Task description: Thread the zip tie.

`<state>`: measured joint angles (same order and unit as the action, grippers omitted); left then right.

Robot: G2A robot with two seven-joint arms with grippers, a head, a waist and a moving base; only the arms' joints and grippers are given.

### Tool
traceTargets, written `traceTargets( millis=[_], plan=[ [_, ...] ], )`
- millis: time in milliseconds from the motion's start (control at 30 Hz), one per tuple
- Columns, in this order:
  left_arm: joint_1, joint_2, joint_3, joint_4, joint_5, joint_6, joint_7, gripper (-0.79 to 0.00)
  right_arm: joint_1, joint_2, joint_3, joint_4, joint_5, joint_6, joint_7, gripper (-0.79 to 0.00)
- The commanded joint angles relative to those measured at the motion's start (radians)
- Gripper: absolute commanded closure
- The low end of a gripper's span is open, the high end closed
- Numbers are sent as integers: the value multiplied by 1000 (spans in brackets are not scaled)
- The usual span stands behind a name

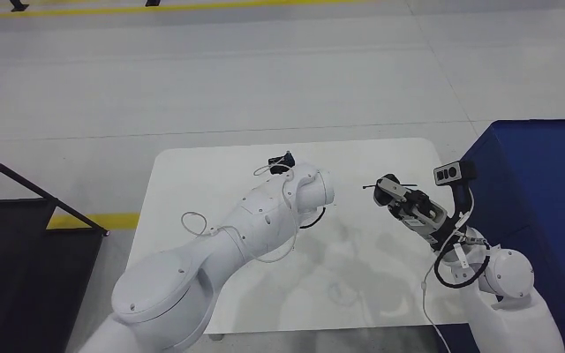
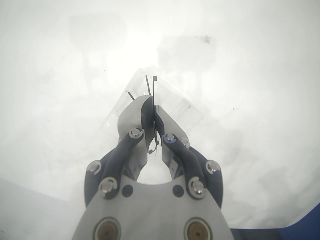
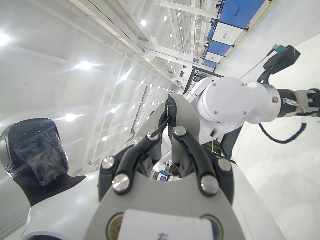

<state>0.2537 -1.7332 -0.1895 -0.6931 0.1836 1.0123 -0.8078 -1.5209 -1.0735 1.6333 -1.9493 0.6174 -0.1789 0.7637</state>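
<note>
The white desk point(image 1: 194, 176) carries a clear tray point(image 2: 180, 101). The left jaws hang well above it, clamped tight around a black zip tie point(image 2: 154, 88) whose head and a second strand poke out past the tips; whether that is one folded tie or two, I cannot tell. Well apart from them, the right jaws point upward and pinch a thin black strip point(image 3: 162, 125), probably a tie's tail. Picking up looks done. No tail sits in a head yet, so bringing the ends together and threading are left
</note>
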Motion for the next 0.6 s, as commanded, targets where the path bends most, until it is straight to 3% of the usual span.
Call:
traceTargets(
  millis=[0,233,367,567],
  plan=[
    [0,-1,0,1,0,0,0,0,0,0,0,0,0,0,0,0],
    [0,-1,0,1,0,0,0,0,0,0,0,0,0,0,0,0],
    [19,8,-54,-2,-49,-118,31,0,0,-2,6,-3,5,20,-50,0],
    [40,55,-162,-50,-85,-158,99,0,20,3,89,45,19,58,-88,0]
  ],
)
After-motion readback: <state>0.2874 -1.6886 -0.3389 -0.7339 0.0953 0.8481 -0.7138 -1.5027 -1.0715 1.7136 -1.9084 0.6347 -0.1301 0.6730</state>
